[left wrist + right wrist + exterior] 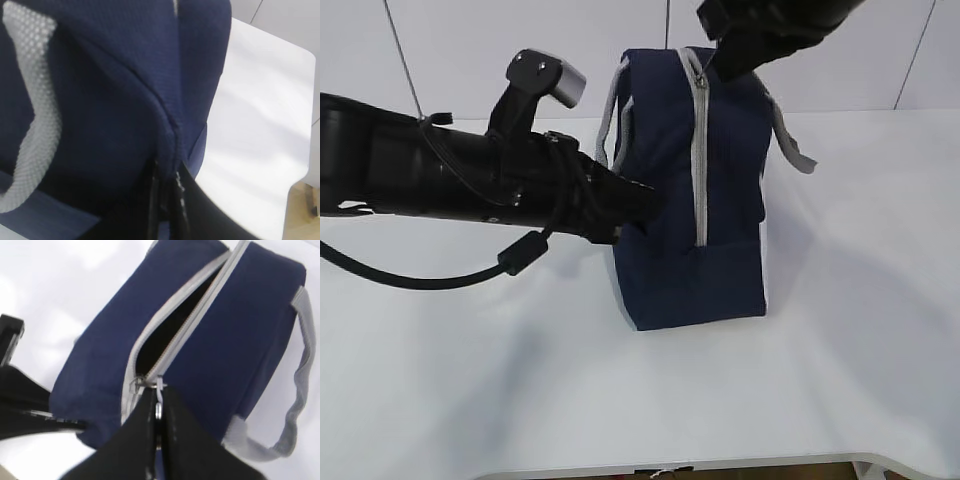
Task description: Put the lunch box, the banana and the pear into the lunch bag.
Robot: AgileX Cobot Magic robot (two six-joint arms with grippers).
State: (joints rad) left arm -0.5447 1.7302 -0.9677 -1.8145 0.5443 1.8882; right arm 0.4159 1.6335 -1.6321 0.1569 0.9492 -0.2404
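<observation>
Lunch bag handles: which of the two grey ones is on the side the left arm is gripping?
The handle on the exterior view's left, beside the left gripper pinching the lunch bag; the other handle hangs free.

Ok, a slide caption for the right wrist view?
Right claw shut on the grey ring pull of the navy fabric lunch bag, zipper partly open.

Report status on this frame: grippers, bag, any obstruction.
Left gripper shut on lunch bag fabric. Right gripper shut on zipper pull. Zipper partly open. Nothing blocking.
</observation>
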